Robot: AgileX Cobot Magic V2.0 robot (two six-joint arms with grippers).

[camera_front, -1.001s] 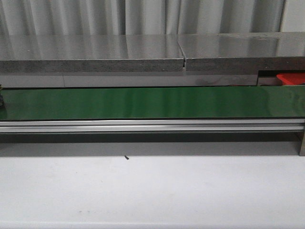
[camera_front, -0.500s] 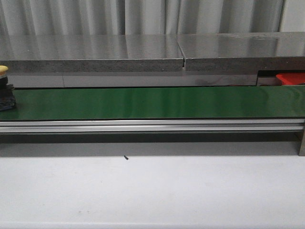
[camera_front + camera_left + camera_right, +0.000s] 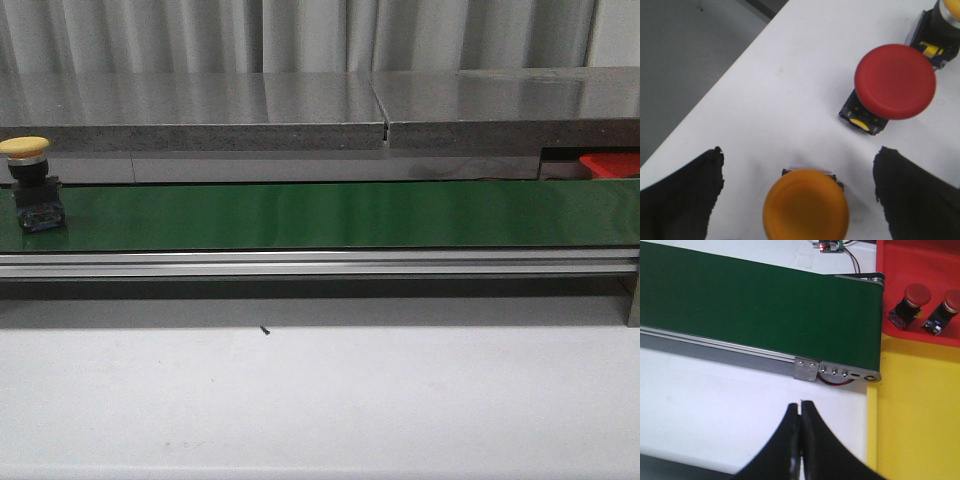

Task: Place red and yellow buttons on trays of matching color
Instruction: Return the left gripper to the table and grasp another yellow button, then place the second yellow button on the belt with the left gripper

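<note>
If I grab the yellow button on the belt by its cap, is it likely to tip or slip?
The yellow button looks top-heavy: a wide cap on a narrow dark base, so a push up high could topple it. The domed cap looks smooth, perhaps slippery. It seems rigid.

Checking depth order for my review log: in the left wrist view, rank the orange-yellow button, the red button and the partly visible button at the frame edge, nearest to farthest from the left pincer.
1. Orange-yellow button, between the open pincer's fingers.
2. Red button, farther out on the white surface.
3. Cut-off button, just beyond the red one.
</note>
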